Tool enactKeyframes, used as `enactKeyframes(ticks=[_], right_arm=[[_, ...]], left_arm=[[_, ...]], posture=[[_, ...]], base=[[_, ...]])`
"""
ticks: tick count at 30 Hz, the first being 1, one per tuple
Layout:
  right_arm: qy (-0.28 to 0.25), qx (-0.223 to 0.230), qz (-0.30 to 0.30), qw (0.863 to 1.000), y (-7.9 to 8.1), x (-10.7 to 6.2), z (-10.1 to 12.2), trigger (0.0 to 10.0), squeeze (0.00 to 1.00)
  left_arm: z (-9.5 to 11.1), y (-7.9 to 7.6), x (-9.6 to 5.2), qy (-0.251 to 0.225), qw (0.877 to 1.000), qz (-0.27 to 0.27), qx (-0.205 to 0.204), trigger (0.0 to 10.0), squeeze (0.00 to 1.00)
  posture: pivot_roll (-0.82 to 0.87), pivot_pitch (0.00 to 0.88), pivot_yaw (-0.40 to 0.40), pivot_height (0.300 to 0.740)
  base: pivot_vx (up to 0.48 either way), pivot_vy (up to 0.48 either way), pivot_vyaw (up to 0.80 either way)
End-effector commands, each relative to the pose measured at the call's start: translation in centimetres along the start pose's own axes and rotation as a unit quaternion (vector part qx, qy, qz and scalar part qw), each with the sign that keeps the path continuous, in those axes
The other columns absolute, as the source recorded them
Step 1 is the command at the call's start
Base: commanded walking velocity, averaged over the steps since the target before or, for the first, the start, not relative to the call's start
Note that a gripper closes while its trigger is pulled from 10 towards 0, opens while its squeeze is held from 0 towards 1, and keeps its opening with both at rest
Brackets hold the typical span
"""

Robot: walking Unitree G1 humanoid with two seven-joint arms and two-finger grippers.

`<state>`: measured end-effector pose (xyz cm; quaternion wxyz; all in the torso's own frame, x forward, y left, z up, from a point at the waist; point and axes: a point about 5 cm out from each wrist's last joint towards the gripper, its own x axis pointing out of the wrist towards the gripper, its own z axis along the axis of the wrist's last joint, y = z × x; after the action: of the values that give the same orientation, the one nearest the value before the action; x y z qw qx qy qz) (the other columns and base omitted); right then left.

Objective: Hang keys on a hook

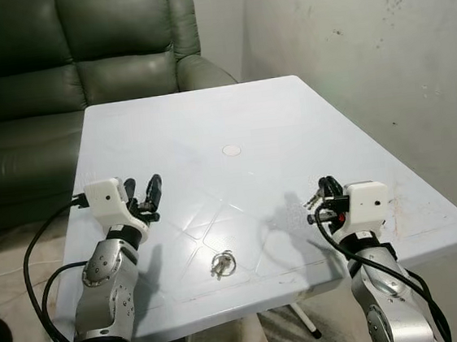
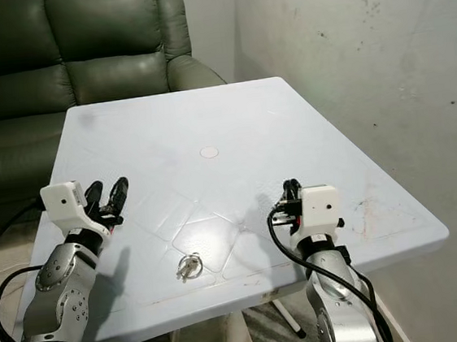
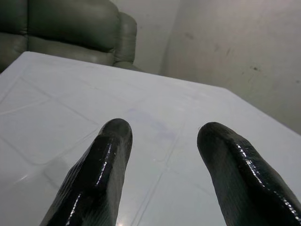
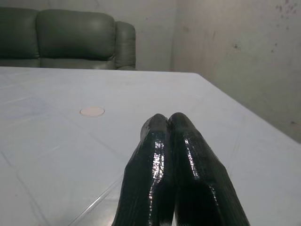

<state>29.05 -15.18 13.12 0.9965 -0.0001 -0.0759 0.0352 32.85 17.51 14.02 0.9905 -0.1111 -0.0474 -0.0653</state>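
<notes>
While a small silver key bunch (image 1: 223, 264) lies near its front edge, the pale white plastic tabletop (image 1: 231, 122) fronts a dark green leather sofa (image 1: 62, 66). Left claw (image 1: 144, 198) gapes wide; right claw (image 1: 323, 194) is pressed together, holding keys.

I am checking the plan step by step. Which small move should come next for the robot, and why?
Probably carry the keys in the right gripper toward the hook. Other keys lie loose on the white table near its front edge, between the two arms, and nothing holds them. The left gripper's fingers are apart, while the right gripper is shut on keys. No hook can be made out yet.
</notes>
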Motion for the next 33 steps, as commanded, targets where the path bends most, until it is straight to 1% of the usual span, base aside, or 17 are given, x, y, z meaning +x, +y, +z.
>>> enactKeyframes(ticks=[1,17,21,27,33], right_arm=[[0.0,-0.003,0.0,1.0,-0.22,0.28,0.14,10.0,0.0],[0.0,-0.002,0.01,1.0,0.08,0.23,0.07,10.0,0.0],[0.001,-0.002,0.011,1.0,0.1,0.21,0.03,10.0,0.0],[0.001,-0.003,0.013,1.0,0.18,0.11,0.03,10.0,0.0],[0.003,-0.004,0.016,1.0,0.15,0.05,0.02,10.0,0.0]], left_arm=[[0.21,-0.15,0.29,-0.004,1.0,0.0,0.004,10.0,0.0],[-0.06,-0.31,0.4,0.004,1.0,-0.005,0.004,10.0,0.0],[-0.16,-0.51,0.41,0.002,1.0,-0.005,-0.027,10.0,0.0],[-0.28,-0.4,0.45,0.007,1.0,0.003,-0.012,10.0,0.0],[-0.34,-0.38,0.41,0.008,1.0,0.008,-0.022,10.0,0.0]], posture=[[0.03,0.0,-0.048,0.74],[0.03,0.0,-0.05,0.74],[0.03,0.0,-0.051,0.74],[0.03,0.0,-0.051,0.74],[0.03,0.0,-0.056,0.74]], base=[[0.0,-0.371,-0.77],[0.0,-0.454,-0.77],[0.0,0.0,-0.77],[0.0,0.0,-0.77],[0.0,0.0,-0.77]])
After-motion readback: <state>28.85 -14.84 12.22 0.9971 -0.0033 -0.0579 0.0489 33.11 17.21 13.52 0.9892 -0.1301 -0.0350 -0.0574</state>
